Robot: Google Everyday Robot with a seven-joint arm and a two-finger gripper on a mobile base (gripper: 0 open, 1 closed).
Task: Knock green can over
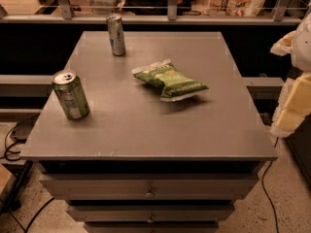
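Note:
The green can (71, 95) stands upright near the left edge of the grey table (146, 135), with its silver top and pull tab showing. My gripper (295, 103) is at the far right edge of the view, beyond the table's right side and partly cut off. It is far from the can, with the whole width of the table between them.
A taller, slimmer silver-blue can (115, 35) stands upright at the back of the table. A green crinkled chip bag (170, 80) lies near the middle. Drawers (148, 193) sit under the tabletop. A railing (146, 18) runs behind the table, and cables lie on the floor at left.

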